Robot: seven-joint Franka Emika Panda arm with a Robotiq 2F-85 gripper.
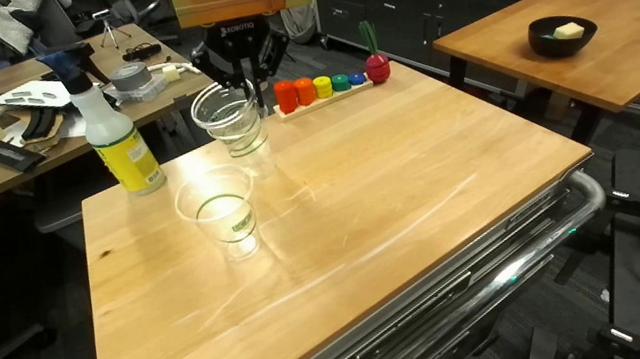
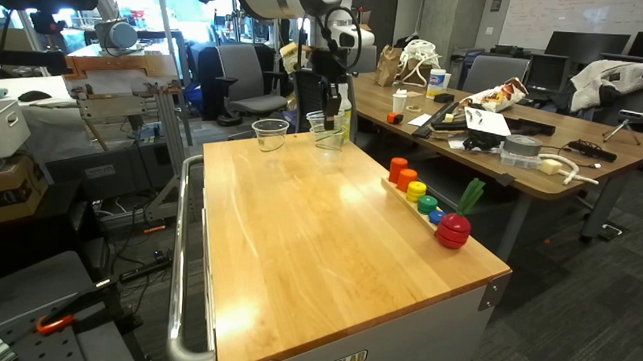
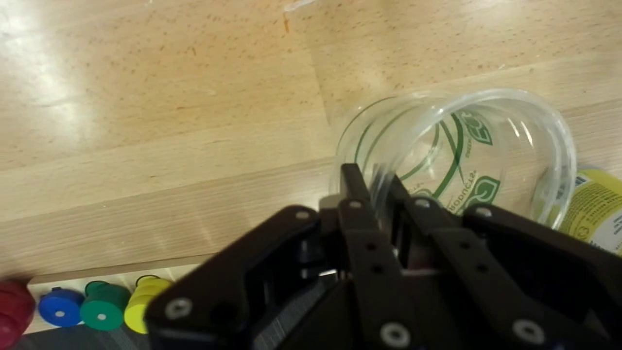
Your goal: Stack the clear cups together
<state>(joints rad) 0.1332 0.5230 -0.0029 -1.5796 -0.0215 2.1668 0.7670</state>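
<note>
Works above a wooden tabletop (image 1: 374, 190). Points a black gripper (image 3: 371, 182) downward, narrowed to a pinch on a thin plastic rim. Has a spray bottle (image 1: 124, 150) at the edge, a coloured peg toy (image 1: 323, 88) well apart from it. Holds by that rim a clear cup (image 3: 500, 150), overlapping other clear cups (image 3: 369, 131); cannot tell how deeply nested. Has a lone clear cup (image 1: 221, 209) upright, apart from these.

Grn ring + logo on the clear cup (image 1: 221, 217), nr left edge of the lt-brown table (image 1: 398, 179) in an exterior view, grn bands on back-edge cups (image 1: 234, 122)! Peg stacker (image 1: 305, 92) runs red, orange, yel, grn, blue! Corner toy radish (image 1: 377, 69): red w/ grn leaves (image 1: 368, 38); spray btl (image 1: 105, 121): yel label (image 1: 130, 162)!
</note>
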